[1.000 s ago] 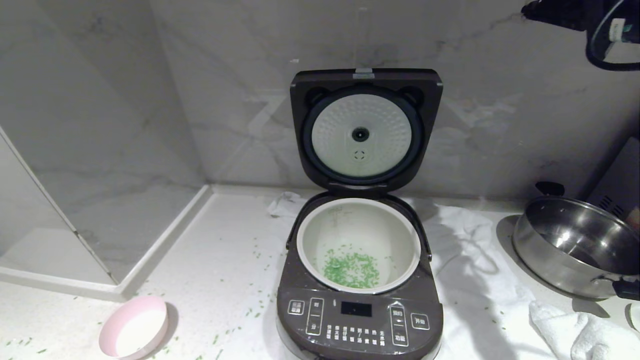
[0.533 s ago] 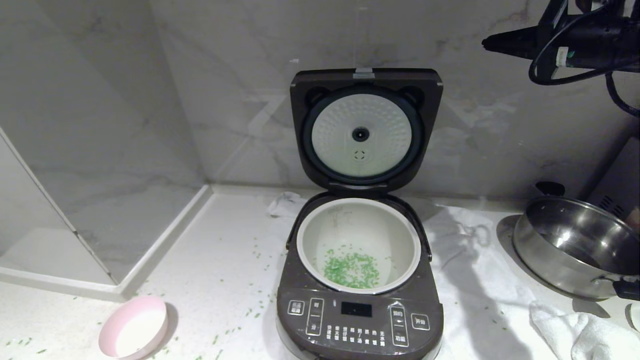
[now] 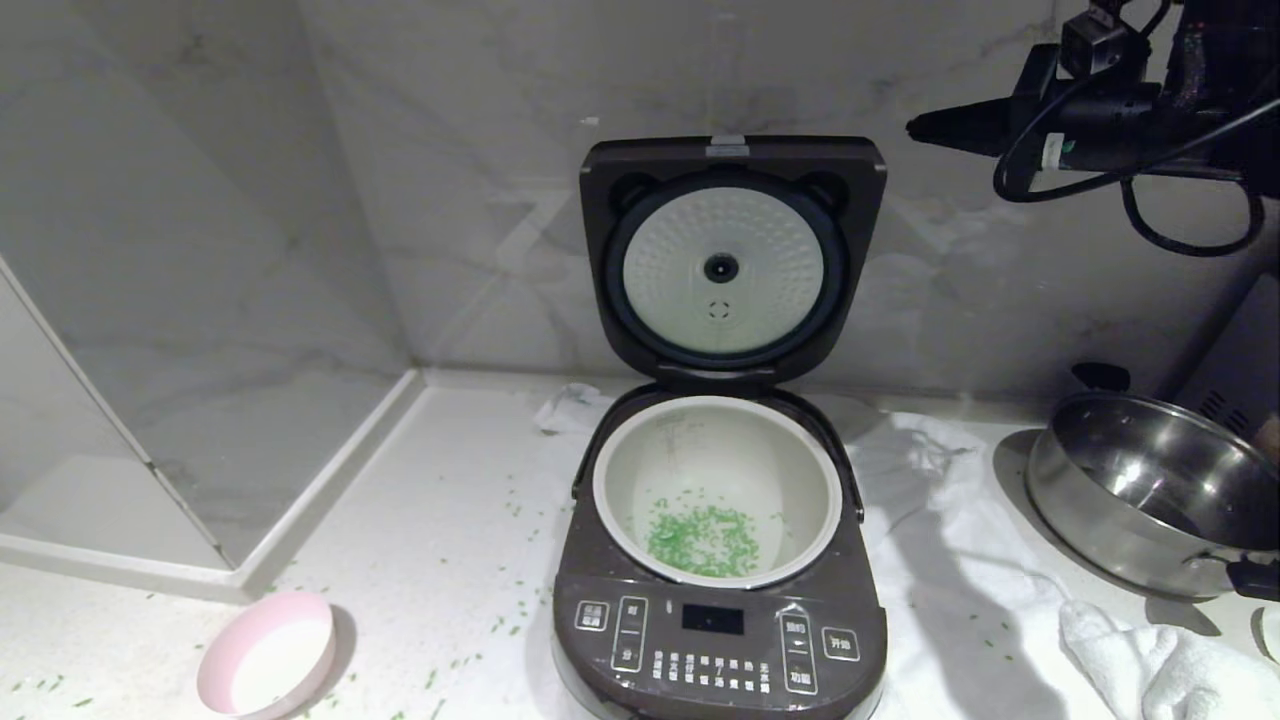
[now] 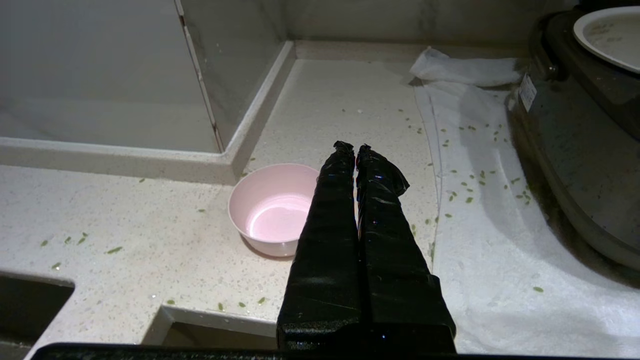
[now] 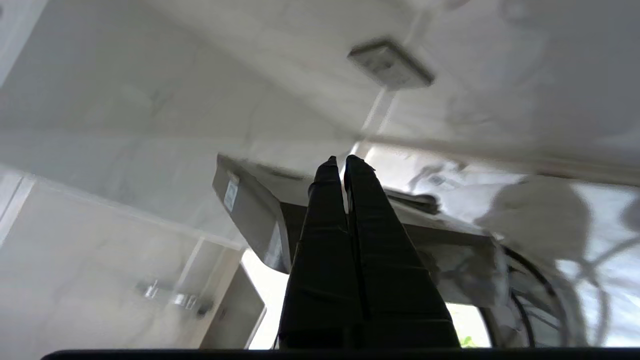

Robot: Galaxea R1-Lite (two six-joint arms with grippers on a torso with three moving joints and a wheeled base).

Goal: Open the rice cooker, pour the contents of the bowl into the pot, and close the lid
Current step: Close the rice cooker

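Note:
The rice cooker [image 3: 720, 640] stands open on the counter, its lid [image 3: 732, 260] upright with the pale dimpled plate facing me. The cream pot [image 3: 715, 450] holds a patch of green grain-like bits [image 3: 703, 540]. To the cooker's front left the pink bowl [image 3: 268, 667] sits empty. My right gripper [image 3: 915, 128] hangs shut and empty, high to the right of the lid's top corner and pointing towards it; in the right wrist view its tips [image 5: 340, 161] are in front of the lid's edge [image 5: 245, 200]. My left gripper [image 4: 355, 147] is shut and empty, held well above the counter, short of the bowl [image 4: 270, 210].
A steel pan [image 3: 1150, 490] with black handles stands at the right, a folded towel [image 3: 1150, 650] in front of it. A white cloth [image 3: 950, 560] lies under and right of the cooker. Loose green bits [image 3: 500, 625] dot the counter. A marble wall rises close behind.
My right gripper has come down and leftwards from the top right corner towards the lid's upper right. The cooker, bowl and left gripper have not moved.

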